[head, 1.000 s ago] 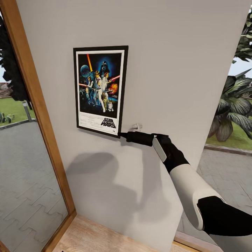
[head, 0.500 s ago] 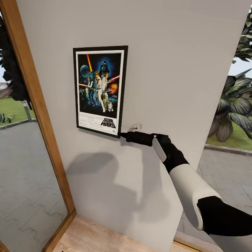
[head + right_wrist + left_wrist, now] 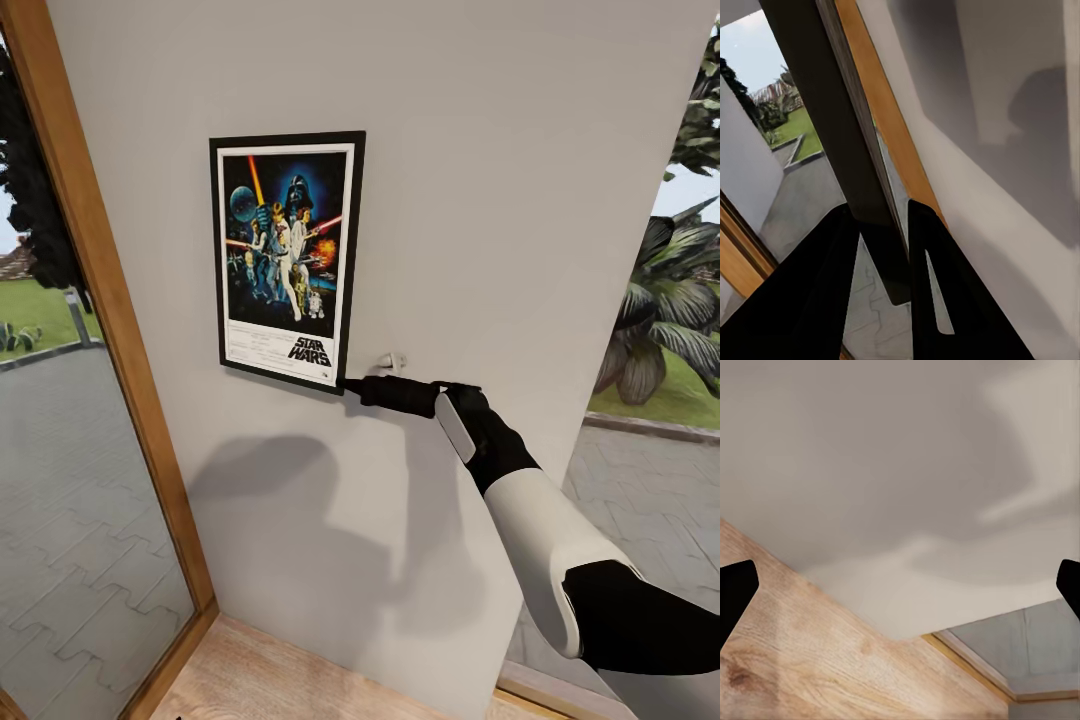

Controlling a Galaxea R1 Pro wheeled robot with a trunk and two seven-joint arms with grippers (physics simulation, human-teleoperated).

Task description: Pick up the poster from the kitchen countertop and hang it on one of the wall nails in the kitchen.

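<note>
The poster [image 3: 286, 256], black-framed with a white border and Star Wars art, is held upright just off the pale wall [image 3: 520, 200]. My right gripper [image 3: 350, 383] reaches in from the right and is shut on its lower right corner. In the right wrist view the two black fingers [image 3: 832, 255] stand on either side of the dark frame edge [image 3: 862, 180]. A small white wall nail [image 3: 390, 360] sticks out just right of that corner, above the gripper. My left gripper [image 3: 900, 585] is open, facing the wall base and wooden floor. The kitchen countertop is out of view.
A tall wooden-framed window [image 3: 110, 330] stands left of the poster, with paving and grass outside. Right of the wall is another glass opening with a large leafy plant [image 3: 670, 320]. Wooden floor [image 3: 270, 680] runs along the foot of the wall.
</note>
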